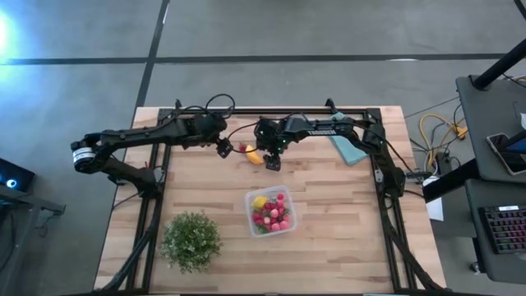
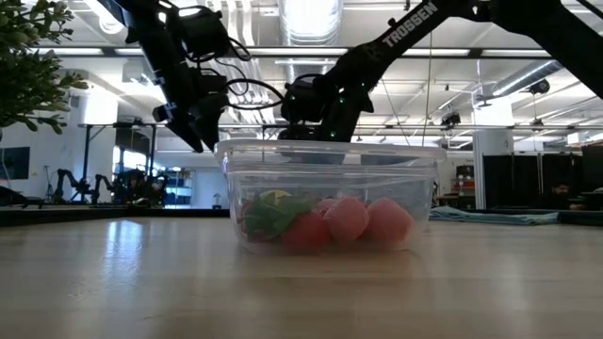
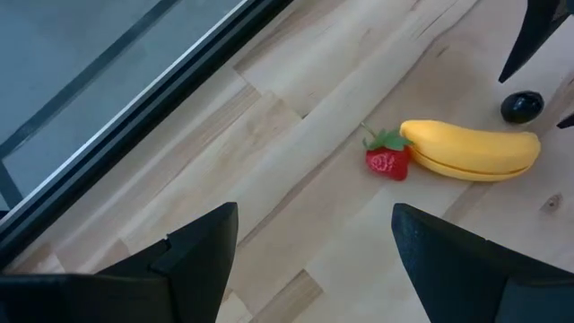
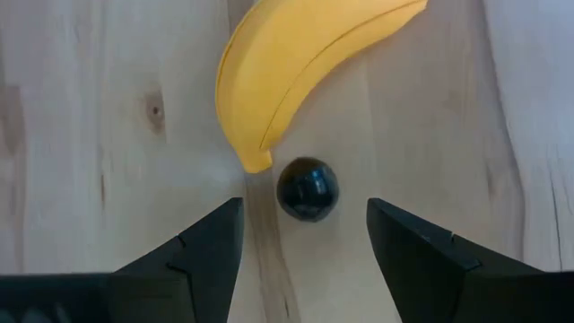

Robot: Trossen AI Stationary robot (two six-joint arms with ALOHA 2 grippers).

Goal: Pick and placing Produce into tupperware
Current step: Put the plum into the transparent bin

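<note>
— High view first: how much already packed?

— Most of it, apparently. Clear tupperware near the table's middle, holding a heap of red and pink berries plus a small lemon.

— And still outside?

— Three pieces, well apart from the box, toward the far edge: banana, one strawberry touching its end, and a dark berry just beside the banana's tip.

— Right gripper?

— Poised right over that dark berry, fingers spread wide on either side, not touching it, holding nothing. Probably next to be taken.

— Left gripper?

— Near the same cluster, also parted and empty, aimed toward strawberry and banana.

— Anything else around?

— Green plant at the near left, teal cloth at the far right. Neither involved.
</note>
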